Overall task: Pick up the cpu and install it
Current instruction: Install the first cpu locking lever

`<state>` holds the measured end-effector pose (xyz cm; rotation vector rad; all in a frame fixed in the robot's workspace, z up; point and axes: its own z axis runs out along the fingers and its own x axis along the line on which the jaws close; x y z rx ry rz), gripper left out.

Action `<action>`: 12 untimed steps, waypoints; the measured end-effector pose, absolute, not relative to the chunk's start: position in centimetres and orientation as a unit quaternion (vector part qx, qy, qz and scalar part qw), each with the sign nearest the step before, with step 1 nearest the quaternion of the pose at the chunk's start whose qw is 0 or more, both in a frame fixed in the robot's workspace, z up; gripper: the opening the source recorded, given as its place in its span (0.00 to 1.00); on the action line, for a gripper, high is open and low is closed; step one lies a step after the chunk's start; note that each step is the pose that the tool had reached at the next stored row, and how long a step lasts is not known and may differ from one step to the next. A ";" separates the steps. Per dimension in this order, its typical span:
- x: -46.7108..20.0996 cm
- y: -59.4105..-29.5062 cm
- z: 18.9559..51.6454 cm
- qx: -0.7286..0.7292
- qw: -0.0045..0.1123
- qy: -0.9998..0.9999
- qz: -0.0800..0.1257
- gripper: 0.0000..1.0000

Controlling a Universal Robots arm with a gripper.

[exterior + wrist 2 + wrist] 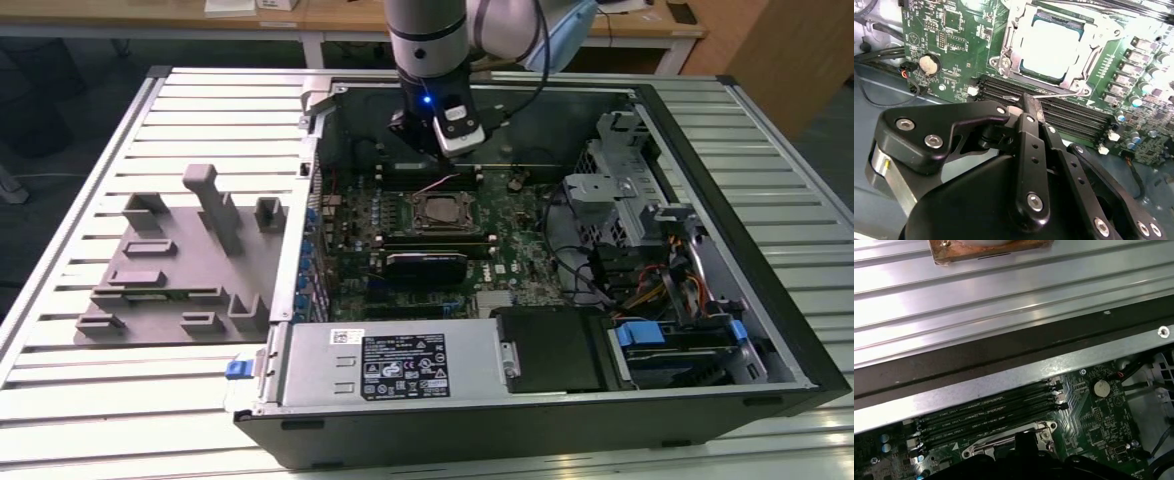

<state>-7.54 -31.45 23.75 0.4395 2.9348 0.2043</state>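
Note:
The cpu (1050, 44), a shiny silver square, lies flat in the black socket frame (1004, 62) on the green motherboard (949, 30); the socket's metal bracket lies closed around it. In the exterior view the cpu (441, 209) sits at the middle of the board, and my gripper (451, 152) hangs a little above and behind it, inside the open case. In the second wrist view my gripper (1030, 105) is over the memory slots (1074, 112) beside the socket, its fingers drawn together with nothing between them. The first wrist view has my gripper (1026, 437) over the socket's edge.
The big computer case (747, 300) lies open on a slatted metal table (120, 400). A grey power supply box with a white label (387, 365) fills the case's front. Drive cages and cables (641, 270) crowd the exterior view's right. A grey fixture block (180, 265) stands at its left.

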 end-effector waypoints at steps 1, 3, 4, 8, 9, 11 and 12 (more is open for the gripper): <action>-7.5 -31.4 23.7 0.147 0.085 0.983 0.069 0.11; -7.6 -31.4 23.6 0.147 0.088 0.983 0.069 0.11; -7.6 -31.4 23.5 0.147 0.090 0.983 0.070 0.11; -7.6 -31.4 23.1 0.150 0.092 0.982 0.069 0.11; -7.6 -31.4 23.1 0.152 0.092 0.982 0.069 0.11; -7.6 -31.4 22.9 0.155 0.093 0.981 0.068 0.11; -7.6 -31.4 22.9 0.157 0.093 0.981 0.068 0.11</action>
